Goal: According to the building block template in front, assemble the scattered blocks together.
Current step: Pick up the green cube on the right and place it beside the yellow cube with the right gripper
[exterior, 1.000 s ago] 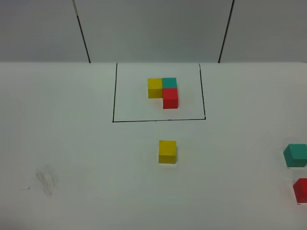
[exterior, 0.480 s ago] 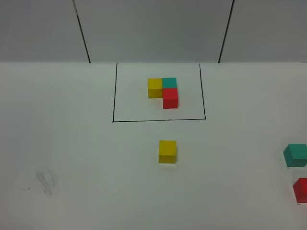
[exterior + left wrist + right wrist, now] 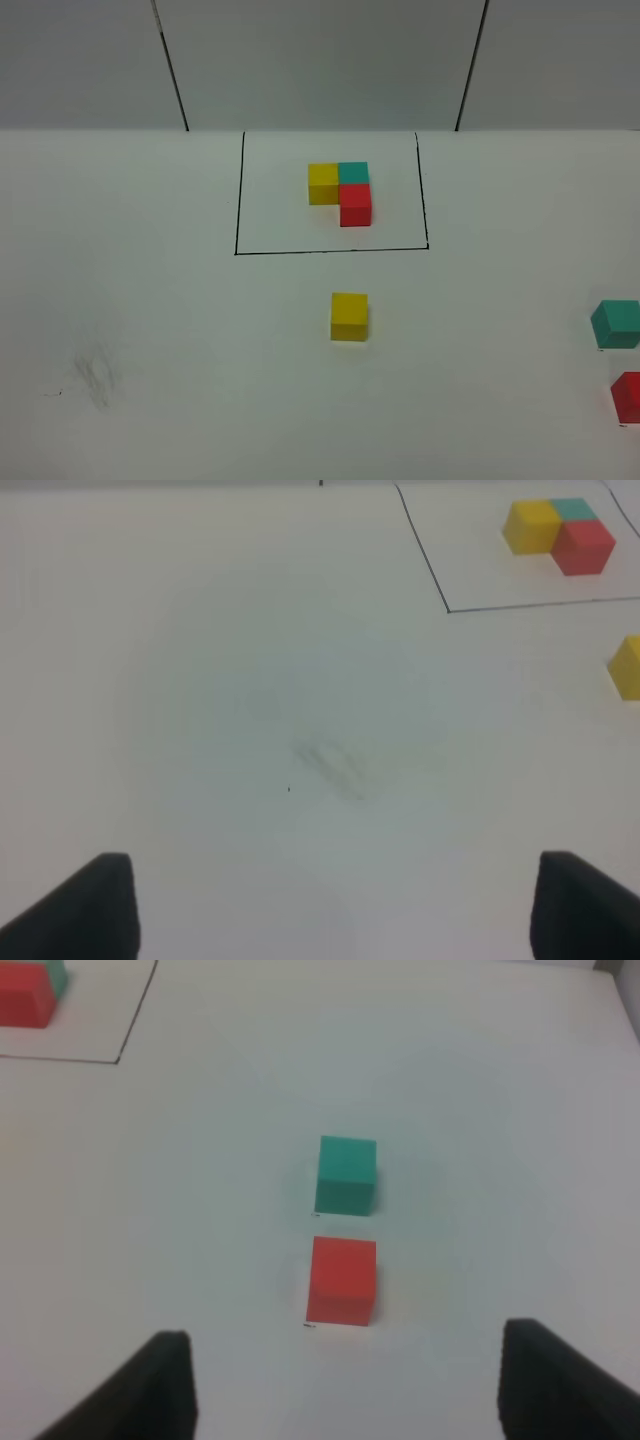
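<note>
Unmoved since a second ago: every block in its spot, no arm showing in the high view.

Left gripper (image 3: pixel 332 880) spread wide, holding nothing, touching nothing, hanging above the white table (image 3: pixel 180 630). Just ahead of its fingers, a faint grey scuff mark (image 3: pixel 330 765) on the surface. Farther ahead and off to the robot's right, yellow block (image 3: pixel 628 666), cut by the frame edge. Beyond that, building block template (image 3: pixel 560 535): yellow and teal cubes side by side, red cube touching the teal on the near side, all inside a thin black outline (image 3: pixel 425 560).

Right gripper (image 3: pixel 345 1360) likewise wide open and empty, clear of the table. Just ahead, in line with the gap between its fingers, red block (image 3: pixel 343 1280); just beyond, teal block (image 3: pixel 347 1174), near but apart.

Past the table's far edge, plain grey wall (image 3: pixel 320 60) crossed by two dark seams (image 3: pixel 170 70).
</note>
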